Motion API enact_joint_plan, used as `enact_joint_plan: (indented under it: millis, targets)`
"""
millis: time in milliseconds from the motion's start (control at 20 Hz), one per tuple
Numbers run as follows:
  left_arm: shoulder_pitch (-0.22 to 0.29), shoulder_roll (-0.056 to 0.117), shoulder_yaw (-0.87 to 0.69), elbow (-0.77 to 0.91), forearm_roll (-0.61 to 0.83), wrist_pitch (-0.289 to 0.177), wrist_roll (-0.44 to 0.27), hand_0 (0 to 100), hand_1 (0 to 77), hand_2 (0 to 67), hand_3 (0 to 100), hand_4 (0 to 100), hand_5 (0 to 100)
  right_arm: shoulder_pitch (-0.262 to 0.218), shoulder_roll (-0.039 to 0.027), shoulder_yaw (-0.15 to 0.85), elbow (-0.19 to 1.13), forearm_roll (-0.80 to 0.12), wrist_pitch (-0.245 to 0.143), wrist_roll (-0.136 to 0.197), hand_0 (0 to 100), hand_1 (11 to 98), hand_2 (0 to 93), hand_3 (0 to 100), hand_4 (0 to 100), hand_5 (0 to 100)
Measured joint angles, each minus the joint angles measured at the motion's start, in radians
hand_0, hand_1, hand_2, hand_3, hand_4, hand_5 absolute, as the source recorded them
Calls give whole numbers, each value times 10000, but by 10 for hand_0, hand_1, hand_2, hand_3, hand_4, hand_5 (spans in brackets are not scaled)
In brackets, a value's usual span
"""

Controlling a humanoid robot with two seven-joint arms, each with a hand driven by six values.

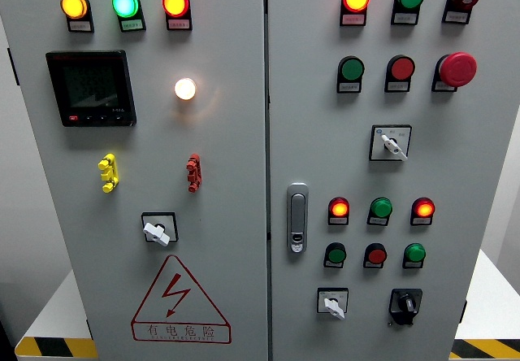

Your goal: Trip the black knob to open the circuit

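Note:
A black rotary knob (404, 304) sits on a black plate low on the right door of a grey control cabinet, its pointer angled toward the lower left. Left of it is a white-handled selector switch (332, 302). Neither of my hands nor any arm shows in the head view.
White-handled selectors sit at upper right (391, 143) and on the left door (158, 229). A red mushroom stop button (457, 69), lit and unlit pilot lamps, a door latch (297, 217), a dark meter screen (91, 88) and a red hazard triangle (179, 299) fill the panel.

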Motion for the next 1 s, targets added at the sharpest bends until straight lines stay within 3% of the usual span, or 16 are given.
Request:
enact_joint_plan:
  millis: [350,500,600,750,1000]
  targets:
    - [-2,0,0,0,0,0,0,0,0,195,262,99,86,125,0,109,22,-103,0,-35,867,338,18,81,10,115]
    - [-3,0,0,0,0,0,-1,0,0,195,262,99,86,482,2,856,16,-474,0,-57,864,339,18,81,10,115]
    - [-2,0,0,0,0,0,0,0,0,195,262,99,86,666,12,1884,-4,-1516,47,-204,863,339,18,81,8,114]
    - [-9,0,0,0,0,0,-1,0,0,195,262,99,86,911,16,4250,-44,-3993,355,-518,859,340,17,81,7,111]
    - [0,0,0,0,0,0,0,0,0,195,262,99,86,1521,28,8289,-483,-7714,1416,-869,856,339,17,80,5,108]
